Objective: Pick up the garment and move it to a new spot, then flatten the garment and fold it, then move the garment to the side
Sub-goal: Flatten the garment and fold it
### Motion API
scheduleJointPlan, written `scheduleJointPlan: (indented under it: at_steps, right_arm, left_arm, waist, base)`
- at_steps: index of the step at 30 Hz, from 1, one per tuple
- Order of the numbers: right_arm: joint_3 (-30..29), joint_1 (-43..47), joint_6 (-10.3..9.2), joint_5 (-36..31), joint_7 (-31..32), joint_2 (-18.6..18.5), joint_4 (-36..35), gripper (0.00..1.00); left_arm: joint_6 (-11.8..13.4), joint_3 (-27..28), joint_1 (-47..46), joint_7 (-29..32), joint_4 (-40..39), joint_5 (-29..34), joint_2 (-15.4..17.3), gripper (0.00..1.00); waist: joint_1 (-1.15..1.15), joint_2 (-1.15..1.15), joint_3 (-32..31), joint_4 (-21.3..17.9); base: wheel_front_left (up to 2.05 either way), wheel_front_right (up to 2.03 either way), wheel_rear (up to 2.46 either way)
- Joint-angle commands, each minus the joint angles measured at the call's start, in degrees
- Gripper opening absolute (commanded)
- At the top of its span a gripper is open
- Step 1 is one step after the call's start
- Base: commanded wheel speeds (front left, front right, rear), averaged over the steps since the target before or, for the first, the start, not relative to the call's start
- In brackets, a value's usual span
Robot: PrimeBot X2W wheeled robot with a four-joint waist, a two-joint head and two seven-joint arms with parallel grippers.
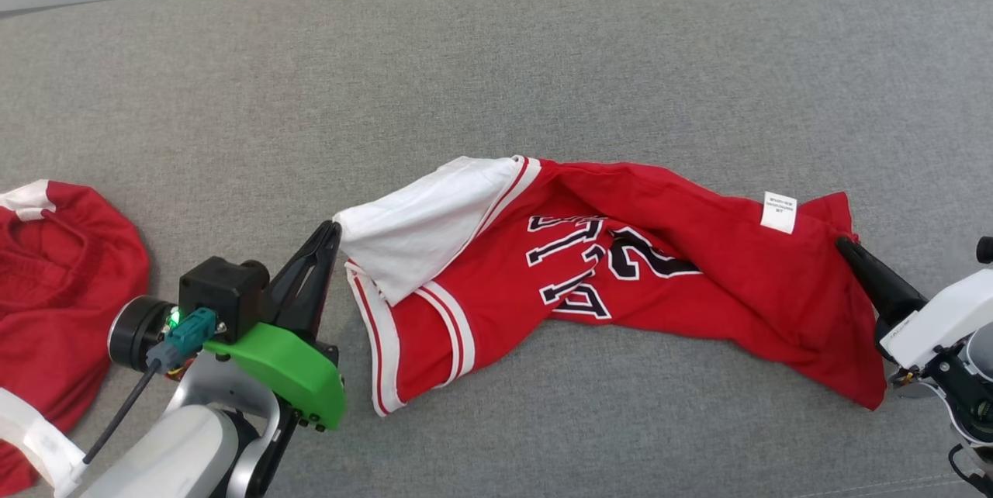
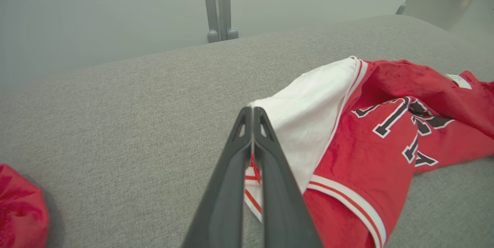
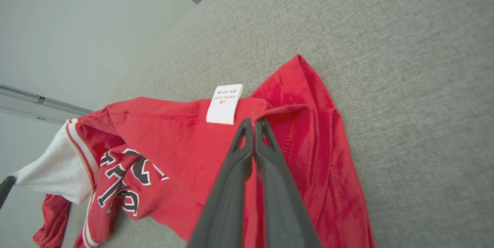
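Garment point(image 1: 621, 273): red jersey with white trim and dark lettering, lying rumpled on the grey upholstered surface point(image 1: 496, 56) and drawn out lengthwise between the two grippers.
Left gripper point(image 2: 252, 111): fingers pressed together, with a strip of red-and-white trim showing through the gap between them lower down. The tips sit at the corner of the white panel point(image 2: 308, 124).
Right gripper point(image 3: 254, 121): fingers pressed together, pinching a raised fold of the red hem at the jersey's opposite end.
White label point(image 3: 224, 104): sewn to the red cloth just beyond the right fingertips and a little to one side. It is apart from them, and its print is too small to read.
Second red garment point(image 1: 54, 288): heaped at the robot's far left, beside the left forearm and well apart from the jersey. It has white edging at its upper edge.
Backdrop: pale wall behind the surface, with a grey metal upright point(image 2: 218, 8) standing at the far edge.
Obstructions: the white panel is folded over the jersey's left end, and a fold of red cloth crosses the top of the lettering, hiding part of it.
Position relative to fingers: the jersey's left corner is at the left tips and its right hem at the right tips. The middle sags flat on the surface between them.
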Motion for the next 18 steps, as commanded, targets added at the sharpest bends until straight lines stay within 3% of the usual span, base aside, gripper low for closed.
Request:
scheduleJointPlan:
  at_steps: [1, 8, 18]
  right_arm:
    - [0.1, -0.9, -0.06, 0.2, -0.7, -0.4, 0.0, 0.0]
    - [-1.3, -1.4, -0.06, 0.1, -4.5, -3.8, -2.5, 0.0]
    - [-7.1, -4.9, -0.06, 0.5, -4.5, -13.8, -13.3, 0.0]
  left_arm:
    - [0.0, 0.1, -0.7, -0.4, 0.3, 0.1, -0.3, 0.0]
    - [-1.2, 1.6, -2.2, -4.0, 0.0, 1.0, 0.6, 0.0]
    - [-3.8, 5.6, -13.0, -2.9, -8.2, 5.6, 7.5, 0.0]
  waist:
    - [0.0, 0.0, -0.2, 0.1]
    - [0.0, 0.0, -2.8, -0.3]
    - [0.0, 0.0, -8.5, -2.6]
  base:
    - [0.0, 0.0, 0.0]
    - [0.0, 0.0, 0.0]
    - [0.0, 0.0, 0.0]
